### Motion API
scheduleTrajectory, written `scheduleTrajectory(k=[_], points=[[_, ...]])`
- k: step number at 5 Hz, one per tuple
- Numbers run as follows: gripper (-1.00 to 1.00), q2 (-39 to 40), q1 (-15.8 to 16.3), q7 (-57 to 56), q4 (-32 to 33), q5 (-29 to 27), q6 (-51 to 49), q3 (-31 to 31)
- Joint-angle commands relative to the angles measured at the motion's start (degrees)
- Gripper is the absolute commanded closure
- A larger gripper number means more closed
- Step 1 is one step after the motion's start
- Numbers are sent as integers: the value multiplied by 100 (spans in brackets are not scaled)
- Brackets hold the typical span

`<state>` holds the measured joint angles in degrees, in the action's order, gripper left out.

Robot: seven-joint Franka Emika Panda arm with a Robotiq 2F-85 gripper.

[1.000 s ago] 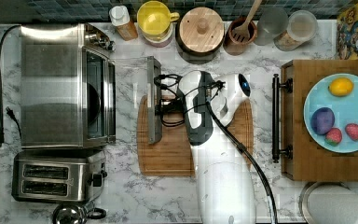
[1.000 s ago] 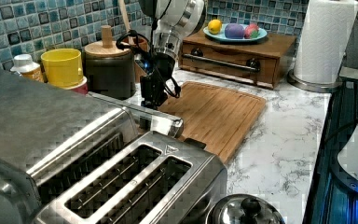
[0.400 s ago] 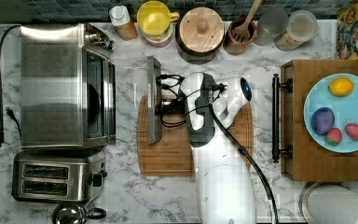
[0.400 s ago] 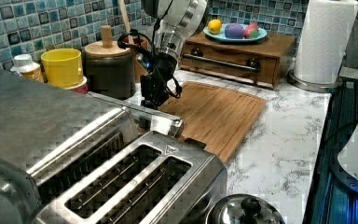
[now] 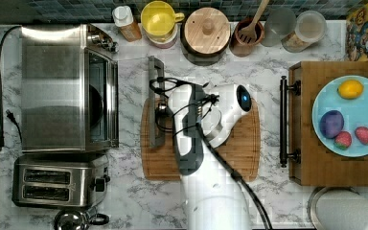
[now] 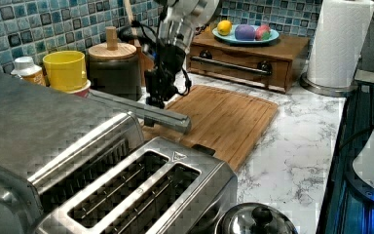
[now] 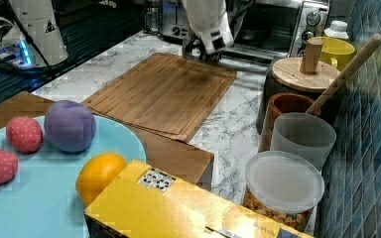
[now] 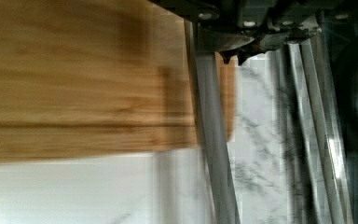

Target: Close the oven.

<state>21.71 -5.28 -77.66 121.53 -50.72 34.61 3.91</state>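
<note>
Partly hidden: the gripper sits under the arm's wrist and cables in the top view, and whether its fingers are apart or together cannot be told from any view. In the left view the gripper stands directly over the oven door's bar handle, at or just above it; contact cannot be confirmed. The wrist view shows the bar handle blurred, running beneath the gripper body, with the cutting board beside it.

The oven stands at the top view's left, its glass door swung partway down toward the cutting board, cavity exposed. Its cord runs off the top view's left edge side. In the right view the oven is cut off by the upper frame edge and partly screened by the arm. The two-slot toaster sits just beside the oven.

Compared with a second ago, the door has begun to lift and the gripper remains at the handle, with only a slight shift of the wrist.
</note>
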Motion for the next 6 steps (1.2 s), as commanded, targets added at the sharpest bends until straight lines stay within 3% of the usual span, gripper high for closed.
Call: scheduleTrajectory(k=[1,2,3,4,5,6], points=[[100,-997,1467,2367,-1142,2112,47,597],[100,-1008,1811,3448,-1180,3373,349,681],[100,-1070,1922,4208,-1054,4029,617,758],[100,-1168,2418,5787,-952,5610,844,537],[100,-1422,2537,6727,-994,6441,741,526],[100,-1750,2386,6668,-1051,6291,697,599]])
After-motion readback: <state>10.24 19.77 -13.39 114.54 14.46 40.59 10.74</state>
